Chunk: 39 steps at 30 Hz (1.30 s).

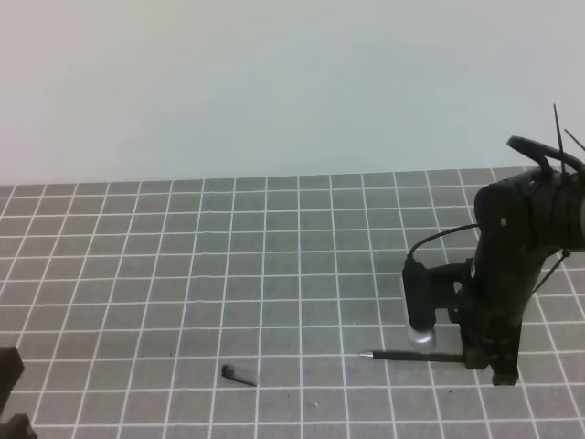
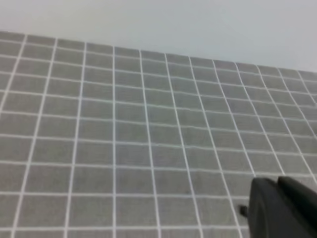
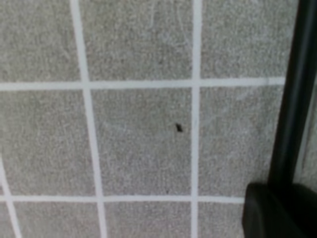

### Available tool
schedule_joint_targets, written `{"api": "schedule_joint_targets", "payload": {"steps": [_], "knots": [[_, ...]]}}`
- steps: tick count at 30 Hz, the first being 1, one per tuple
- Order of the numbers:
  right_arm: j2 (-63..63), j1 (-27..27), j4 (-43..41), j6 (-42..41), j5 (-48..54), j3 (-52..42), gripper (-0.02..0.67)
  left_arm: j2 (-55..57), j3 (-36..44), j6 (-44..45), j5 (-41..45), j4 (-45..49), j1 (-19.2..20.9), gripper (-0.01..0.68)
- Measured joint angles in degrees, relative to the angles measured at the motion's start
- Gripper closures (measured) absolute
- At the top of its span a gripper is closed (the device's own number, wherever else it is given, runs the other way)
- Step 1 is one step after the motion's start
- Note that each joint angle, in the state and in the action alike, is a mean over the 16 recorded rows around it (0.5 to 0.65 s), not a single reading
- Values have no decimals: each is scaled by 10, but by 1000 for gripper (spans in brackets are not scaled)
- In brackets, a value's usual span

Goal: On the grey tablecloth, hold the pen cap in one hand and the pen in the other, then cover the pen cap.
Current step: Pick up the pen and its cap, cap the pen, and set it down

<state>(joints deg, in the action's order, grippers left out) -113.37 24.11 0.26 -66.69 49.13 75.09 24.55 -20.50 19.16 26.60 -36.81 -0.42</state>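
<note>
The grey tablecloth (image 1: 274,256) with its white grid covers the table. The pen (image 1: 411,355) lies flat near the front right, silvery tip pointing left. My right gripper (image 1: 482,358) is lowered onto the pen's rear end. In the right wrist view the pen (image 3: 296,89) runs up from between two dark fingertips (image 3: 277,210) close above the cloth. The pen cap (image 1: 239,375) lies alone on the cloth at front centre-left. My left gripper (image 1: 9,393) only shows as dark parts at the bottom left corner, far from the cap, with nothing seen in it.
The cloth's far edge meets a plain pale wall (image 1: 274,91). The left wrist view shows gridded cloth (image 2: 138,129), the pale wall at the top and a dark gripper part (image 2: 282,210) at the lower right, with a small dark thing beside it. A tiny dark speck (image 3: 179,128) lies on the cloth.
</note>
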Motion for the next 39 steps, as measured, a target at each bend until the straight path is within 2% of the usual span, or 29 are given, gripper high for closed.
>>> {"api": "schedule_joint_targets", "payload": {"steps": [9, 16, 22, 31, 36, 39], "knots": [[-6, 0, 6, 54, 33, 40, 581, 58, -68, 23, 113, -33, 0, 673], [-7, 0, 13, 91, 35, 64, 581, 179, -189, 87, 241, -66, -5, 673], [-7, 0, 14, 99, 26, 68, 581, 307, -294, 165, 315, -96, -19, 672], [-6, -1, 10, 141, 35, 68, 581, 482, -416, 240, 366, -109, -54, 671], [-6, -1, 6, 173, 59, 68, 581, 551, -458, 258, 375, -65, -82, 656], [-5, -1, 5, 187, 82, 68, 582, 581, -472, 266, 375, -23, -106, 618]]}}
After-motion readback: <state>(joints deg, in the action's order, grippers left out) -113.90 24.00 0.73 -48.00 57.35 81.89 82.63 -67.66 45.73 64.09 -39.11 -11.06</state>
